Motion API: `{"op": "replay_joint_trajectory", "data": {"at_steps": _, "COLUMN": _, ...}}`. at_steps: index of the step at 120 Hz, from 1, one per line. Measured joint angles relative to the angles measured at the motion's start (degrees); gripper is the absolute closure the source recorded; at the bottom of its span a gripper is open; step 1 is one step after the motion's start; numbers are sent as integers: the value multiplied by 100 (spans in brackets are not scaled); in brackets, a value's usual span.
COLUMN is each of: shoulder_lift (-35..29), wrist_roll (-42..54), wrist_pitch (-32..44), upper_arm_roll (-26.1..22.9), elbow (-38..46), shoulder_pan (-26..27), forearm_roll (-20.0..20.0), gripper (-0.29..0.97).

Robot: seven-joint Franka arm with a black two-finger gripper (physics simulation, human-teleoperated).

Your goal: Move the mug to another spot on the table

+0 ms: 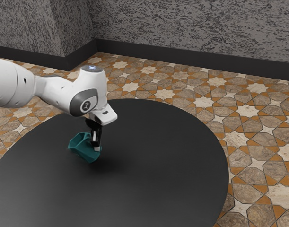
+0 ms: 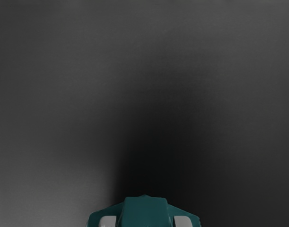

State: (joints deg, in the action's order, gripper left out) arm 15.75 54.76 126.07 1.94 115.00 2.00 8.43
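Open room around the claw [image 1: 95, 145]
Bare table [image 1: 172, 156] is seen ahead of the claw and on both its sides; the one obstacle noted is the teal mug [image 1: 83, 147], gripped between its fingers.

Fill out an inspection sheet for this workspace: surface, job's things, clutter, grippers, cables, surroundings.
Surface: round black table, plain matte top.
Job's things: teal mug, tilted, over the table's part toward the exterior view's left; whether it touches the top cannot be told.
Clutter: nothing seen.
Grippers: the gripper points down, jaws shut on the mug from two sides.
Cables: nothing seen.
Surroundings: patterned tile floor; rough grey wall.
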Motion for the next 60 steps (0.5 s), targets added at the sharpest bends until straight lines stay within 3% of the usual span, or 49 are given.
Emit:
{"op": "replay_joint_trajectory", "data": {"at_steps": 22, "shoulder_lift": 58, "wrist_roll": -257, "wrist_pitch": -415, "upper_arm_roll": -7, "elbow": -518, "shoulder_pan": 149, "forearm_roll": 405, "gripper": 67}}
{"op": "replay_joint_trajectory", "data": {"at_steps": 60, "shoulder_lift": 1042, "wrist_roll": -807, "wrist_pitch": -1496, "upper_arm_roll": -27, "elbow": -1820, "shoulder_pan": 464, "forearm_roll": 611, "gripper": 68}}
